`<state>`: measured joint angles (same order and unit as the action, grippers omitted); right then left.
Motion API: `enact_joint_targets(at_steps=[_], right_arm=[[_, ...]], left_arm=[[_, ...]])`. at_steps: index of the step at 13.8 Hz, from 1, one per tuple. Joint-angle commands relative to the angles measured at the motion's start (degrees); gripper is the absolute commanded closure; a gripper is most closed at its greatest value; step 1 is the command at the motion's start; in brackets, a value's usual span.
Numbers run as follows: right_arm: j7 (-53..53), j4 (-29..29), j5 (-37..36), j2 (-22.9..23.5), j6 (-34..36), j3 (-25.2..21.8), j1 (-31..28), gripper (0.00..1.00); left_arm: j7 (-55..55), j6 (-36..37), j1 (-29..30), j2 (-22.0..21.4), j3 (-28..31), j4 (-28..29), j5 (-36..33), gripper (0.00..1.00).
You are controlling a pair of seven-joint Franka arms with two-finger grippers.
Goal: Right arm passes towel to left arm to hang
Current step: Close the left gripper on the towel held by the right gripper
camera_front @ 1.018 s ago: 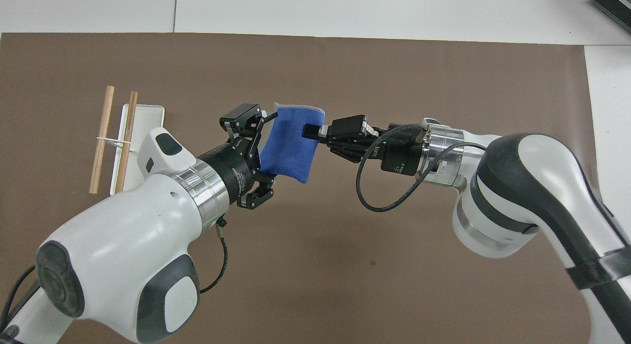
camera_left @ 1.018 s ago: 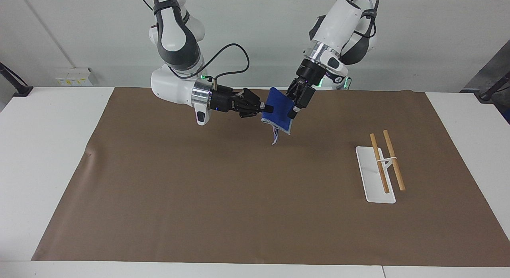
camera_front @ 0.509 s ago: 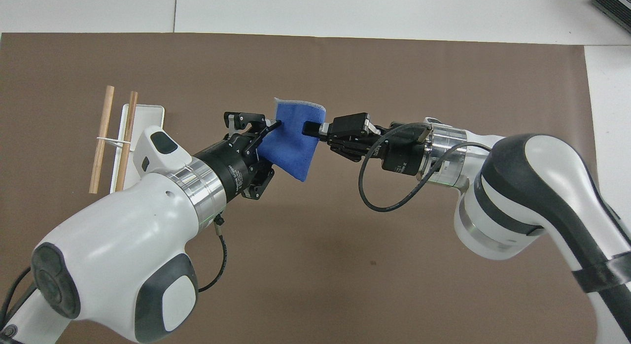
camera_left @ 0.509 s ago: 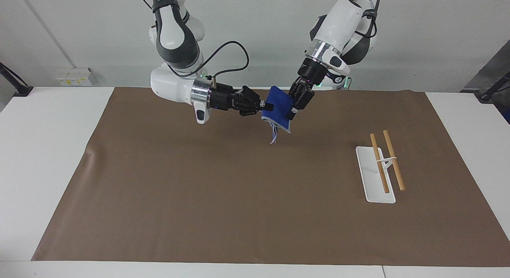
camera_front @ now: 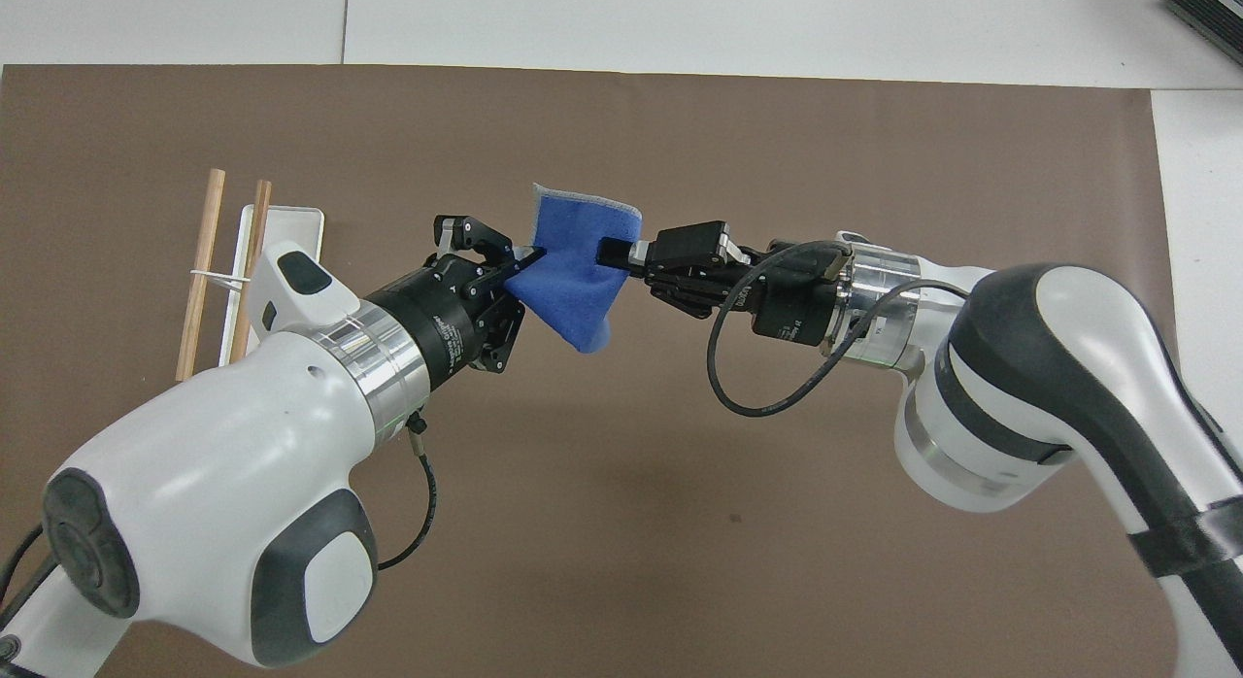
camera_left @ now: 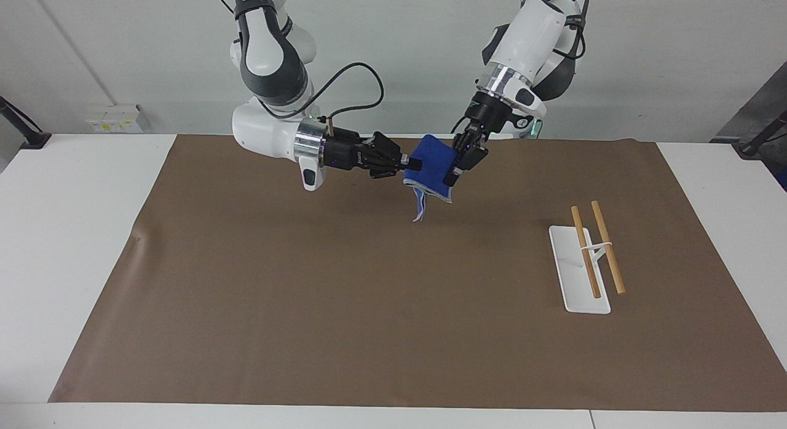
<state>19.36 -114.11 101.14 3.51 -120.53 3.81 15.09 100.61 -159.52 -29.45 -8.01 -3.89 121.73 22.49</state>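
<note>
The small royal-blue folded towel [camera_left: 432,163] is gripped in mid-air by the right hand [camera_left: 415,165] and the left hand [camera_left: 454,171] (both closed on opposite edges) above the brown-covered bench [camera_left: 344,306].

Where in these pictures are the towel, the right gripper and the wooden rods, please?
towel [camera_left: 432,165], facing view, middle of the blue cloth.
right gripper [camera_left: 415,165], facing view, fingertips at the cloth's edge.
wooden rods [camera_left: 585,259], facing view, middle of one rod.

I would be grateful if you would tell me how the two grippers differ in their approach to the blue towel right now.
The right gripper reaches in nearly level, while the left gripper slants steeply down. The right gripper holds the towel at the edge toward the right arm's end, the left gripper at the other edge. Both are shut on it, above the brown mat.
</note>
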Motion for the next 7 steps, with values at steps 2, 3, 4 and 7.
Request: enact_joint_targets(at_steps=[2,3,4,7], right_arm=[[1.47,-0.94,1.87,-0.96,-0.40,0.24,-0.24,1.00],[1.47,-0.94,1.87,-0.96,-0.40,0.24,-0.24,1.00],[1.29,-0.94,1.87,-0.96,-0.40,0.24,-0.24,1.00],[-1.51,-0.94,1.70,-2.53,-6.43,0.41,0.28,0.00]], left_arm=[[-0.76,-0.17,0.53,0.54,-0.07,-0.61,0.63,1.00],[-0.76,-0.17,0.71,0.54,0.02,-0.61,0.54,1.00],[-0.76,-0.17,1.23,0.54,-0.07,-0.61,0.45,1.00],[-0.94,-0.17,2.11,0.54,0.02,-0.53,0.45,1.00]])
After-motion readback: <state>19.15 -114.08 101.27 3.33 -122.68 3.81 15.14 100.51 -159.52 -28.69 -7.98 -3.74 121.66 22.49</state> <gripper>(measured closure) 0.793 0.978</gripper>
